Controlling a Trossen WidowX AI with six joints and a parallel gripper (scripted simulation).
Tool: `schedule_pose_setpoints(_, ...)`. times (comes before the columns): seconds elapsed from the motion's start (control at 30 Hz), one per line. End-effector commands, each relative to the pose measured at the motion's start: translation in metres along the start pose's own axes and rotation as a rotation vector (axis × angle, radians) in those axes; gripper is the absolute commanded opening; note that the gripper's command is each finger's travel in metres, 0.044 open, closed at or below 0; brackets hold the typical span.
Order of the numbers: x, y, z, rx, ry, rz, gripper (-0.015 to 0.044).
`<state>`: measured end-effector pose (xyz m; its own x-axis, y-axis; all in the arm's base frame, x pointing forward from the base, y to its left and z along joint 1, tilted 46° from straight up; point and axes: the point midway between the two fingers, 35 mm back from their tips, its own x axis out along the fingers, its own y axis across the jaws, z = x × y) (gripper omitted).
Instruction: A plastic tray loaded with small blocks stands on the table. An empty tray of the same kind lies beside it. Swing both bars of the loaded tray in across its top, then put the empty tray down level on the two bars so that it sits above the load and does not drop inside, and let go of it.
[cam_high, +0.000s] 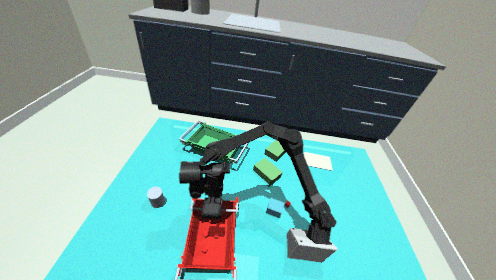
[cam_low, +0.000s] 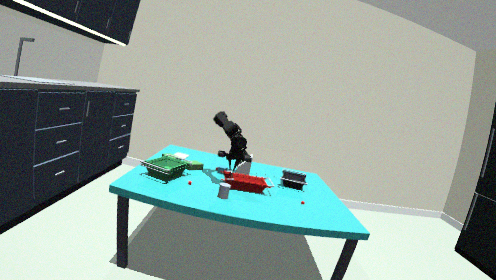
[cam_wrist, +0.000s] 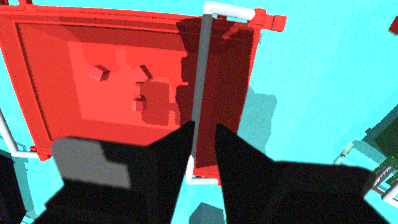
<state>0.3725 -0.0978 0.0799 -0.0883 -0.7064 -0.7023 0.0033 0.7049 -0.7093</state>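
The loaded red tray (cam_high: 207, 257) (cam_low: 250, 184) (cam_wrist: 90, 112) holds small red blocks (cam_wrist: 100, 73) on its floor. One bar (cam_wrist: 201, 65) stands inward of its end nearest the gripper, over the tray's inside. The other bar (cam_wrist: 6, 134) is out beyond the opposite end. My gripper (cam_high: 212, 217) (cam_low: 231, 170) (cam_wrist: 205, 127) is narrowly open at the first bar, which runs close along the left fingertip in the wrist view, with a gap to the right one. A green tray (cam_high: 212, 141) (cam_low: 167, 168) with white bars looks empty. A dark tray (cam_low: 294, 179) also has bars; its inside is hidden.
A grey cylinder (cam_high: 156, 197) (cam_low: 224, 191) stands beside the red tray. Green blocks (cam_high: 268, 171) (cam_high: 275, 150), a blue block (cam_high: 274, 208) and a small red cube (cam_high: 287, 204) lie between tray and arm base. A pale sheet (cam_high: 320, 161) lies behind the base.
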Motion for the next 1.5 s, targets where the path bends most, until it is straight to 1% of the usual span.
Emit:
schedule_pose_setpoints(0.0, 0.001, 0.001, 0.000, -0.004, 0.000, 0.000, 0.0081)
schedule_pose_setpoints(0.57, -0.001, 0.001, 0.000, -0.004, 0.000, 0.000, 0.0081)
schedule_pose_setpoints(0.67, -0.018, 0.001, 0.002, -0.005, -0.001, 0.002, 0.0081)
schedule_pose_setpoints(0.73, -0.038, 0.002, 0.003, -0.006, -0.002, 0.003, 0.0081)
schedule_pose_setpoints(0.8, -0.066, 0.002, 0.002, -0.006, -0.002, 0.002, 0.0081)
schedule_pose_setpoints(0.9, -0.085, 0.002, -0.001, -0.007, -0.002, 0.000, 0.0081)
schedule_pose_setpoints(0.93, -0.053, 0.004, 0.002, -0.013, 0.003, -0.002, 0.0081)
schedule_pose_setpoints(1.0, -0.051, 0.029, 0.008, -0.012, 0.001, 0.003, 0.0081)
schedule_pose_setpoints(1.1, -0.044, 0.081, 0.017, -0.009, -0.002, 0.012, 0.0081)
schedule_pose_setpoints(1.2, -0.038, 0.118, 0.019, -0.007, -0.003, 0.015, 0.0081)
schedule_pose_setpoints(1.47, -0.012, 0.233, 0.002, 0.005, -0.001, 0.012, 0.0081)
